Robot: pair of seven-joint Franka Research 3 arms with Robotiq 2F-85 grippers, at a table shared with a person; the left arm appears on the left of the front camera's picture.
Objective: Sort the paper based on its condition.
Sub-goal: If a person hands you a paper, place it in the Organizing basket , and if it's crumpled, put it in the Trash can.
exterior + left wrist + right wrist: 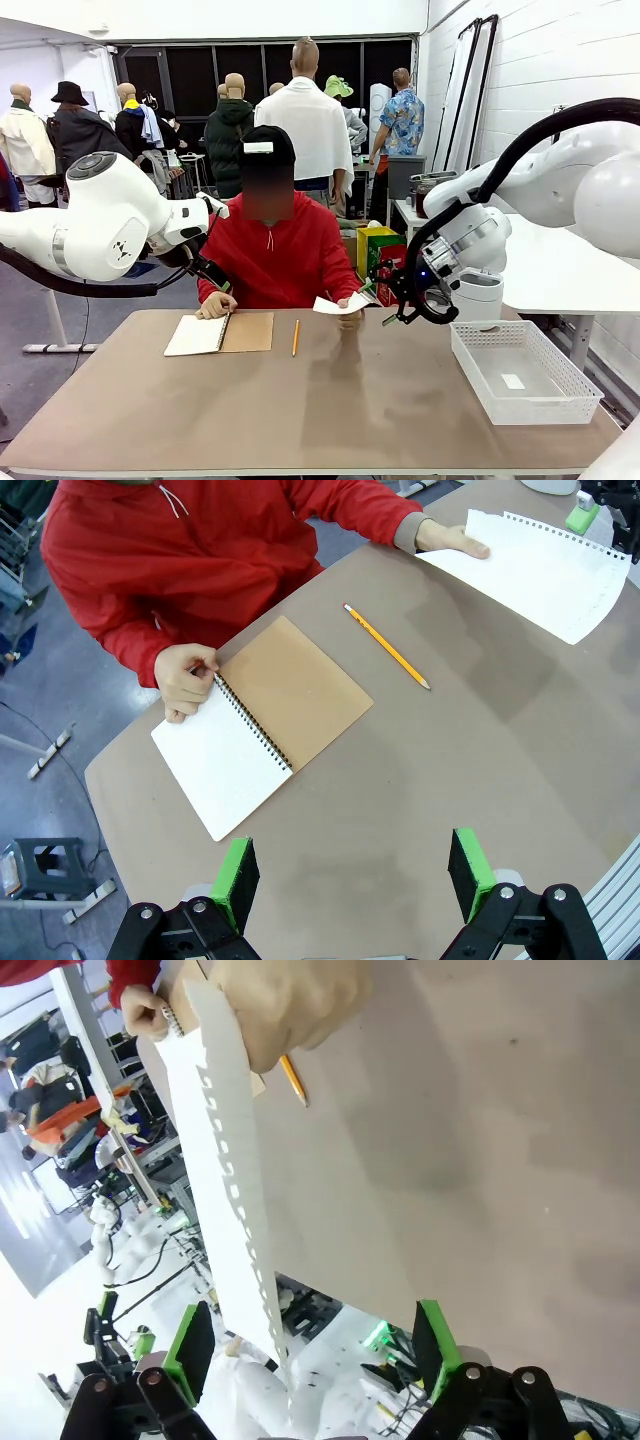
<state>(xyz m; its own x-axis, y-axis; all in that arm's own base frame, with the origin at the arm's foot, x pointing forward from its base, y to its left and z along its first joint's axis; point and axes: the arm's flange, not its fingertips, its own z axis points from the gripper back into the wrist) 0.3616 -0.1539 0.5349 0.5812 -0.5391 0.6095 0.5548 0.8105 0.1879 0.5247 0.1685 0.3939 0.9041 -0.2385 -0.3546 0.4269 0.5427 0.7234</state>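
A person's hand (348, 318) holds out a white sheet of paper (338, 304) with a torn perforated edge, above the table's far side. In the right wrist view the paper (232, 1190) runs edge-on from the hand (290, 1005) down between my right gripper's (312, 1350) green pads, which stand wide open and apart from it. In the front view the right gripper (380, 305) sits just right of the sheet. My left gripper (352, 875) hangs open above the table, holding nothing. From that view the paper (535, 570) is at the top right.
An open spiral notebook (220, 333) with a brown cover lies at the far left, with the person's other hand (214, 306) on it. A yellow pencil (295, 338) lies beside it. A white mesh basket (520, 372) stands at the right. The near tabletop (300, 410) is bare.
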